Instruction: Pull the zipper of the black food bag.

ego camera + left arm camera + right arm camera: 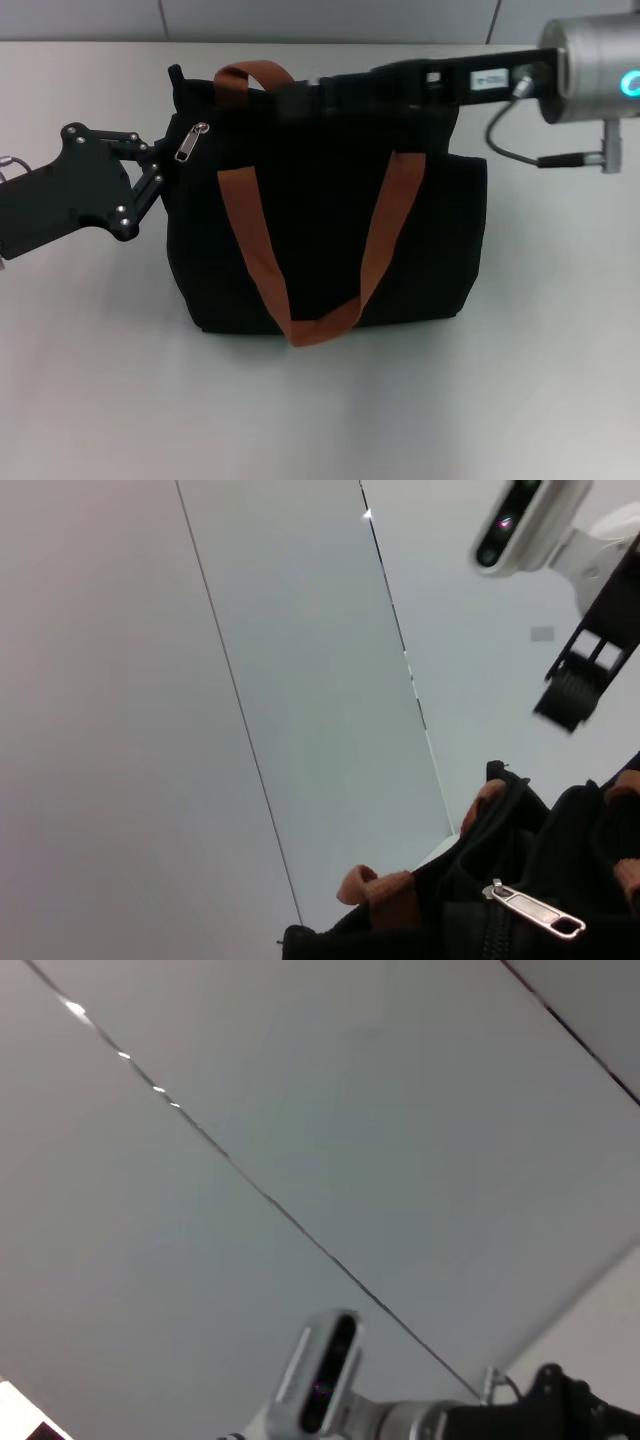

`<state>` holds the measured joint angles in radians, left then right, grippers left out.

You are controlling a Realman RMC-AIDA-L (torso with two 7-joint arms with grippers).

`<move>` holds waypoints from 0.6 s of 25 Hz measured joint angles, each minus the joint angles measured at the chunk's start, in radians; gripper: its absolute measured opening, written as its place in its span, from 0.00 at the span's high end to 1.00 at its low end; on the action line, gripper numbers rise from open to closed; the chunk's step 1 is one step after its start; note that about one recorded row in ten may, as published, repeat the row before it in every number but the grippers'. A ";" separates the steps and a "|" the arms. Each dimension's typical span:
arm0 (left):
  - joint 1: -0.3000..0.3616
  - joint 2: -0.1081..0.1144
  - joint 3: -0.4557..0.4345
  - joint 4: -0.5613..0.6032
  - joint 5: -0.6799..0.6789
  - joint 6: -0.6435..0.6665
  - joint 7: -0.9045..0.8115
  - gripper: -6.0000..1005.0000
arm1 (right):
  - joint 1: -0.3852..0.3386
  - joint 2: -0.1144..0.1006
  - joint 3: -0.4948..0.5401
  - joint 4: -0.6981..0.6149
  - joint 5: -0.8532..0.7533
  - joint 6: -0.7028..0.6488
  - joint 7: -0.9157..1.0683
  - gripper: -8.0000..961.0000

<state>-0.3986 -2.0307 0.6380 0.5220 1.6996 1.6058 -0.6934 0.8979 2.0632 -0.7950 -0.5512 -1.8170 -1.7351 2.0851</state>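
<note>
The black food bag point(330, 210) stands upright on the table, with one orange-brown strap point(320, 250) looped across its front and another point(252, 72) at its top edge. The zipper point(192, 142), a small silver pull tab, rests at the bag's upper left corner and also shows in the left wrist view point(535, 912). My left gripper point(165, 165) sits against the bag's left edge, just below and left of the zipper. Its tips merge with the black fabric. My right gripper point(300, 98) reaches in from the right along the bag's top edge. The right wrist view shows none of the bag.
The white table point(320, 410) spreads out in front of the bag and to both sides. A grey panelled wall point(330, 20) stands just behind it. The right arm's silver wrist point(595, 60) and its cable point(520, 150) hang over the back right.
</note>
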 joint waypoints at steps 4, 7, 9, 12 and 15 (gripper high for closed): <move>-0.002 -0.001 0.000 0.000 0.000 0.002 0.003 0.95 | 0.030 0.000 -0.072 -0.007 0.000 0.057 0.109 0.21; -0.002 -0.002 0.000 0.000 0.000 0.005 0.009 0.95 | 0.044 0.000 -0.111 -0.015 -0.001 0.087 0.165 0.21; -0.003 -0.002 0.000 0.000 0.000 0.006 0.009 0.95 | 0.053 0.001 -0.124 -0.017 -0.004 0.106 0.190 0.22; -0.007 -0.002 0.000 0.001 0.000 0.006 0.009 0.95 | 0.069 0.004 -0.132 -0.017 -0.026 0.137 0.221 0.22; -0.008 -0.005 0.000 0.008 0.000 0.006 0.009 0.94 | 0.087 0.010 -0.155 -0.016 -0.042 0.174 0.240 0.23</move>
<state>-0.4066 -2.0357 0.6381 0.5299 1.6995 1.6121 -0.6840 0.9853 2.0736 -0.9498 -0.5670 -1.8588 -1.5609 2.3250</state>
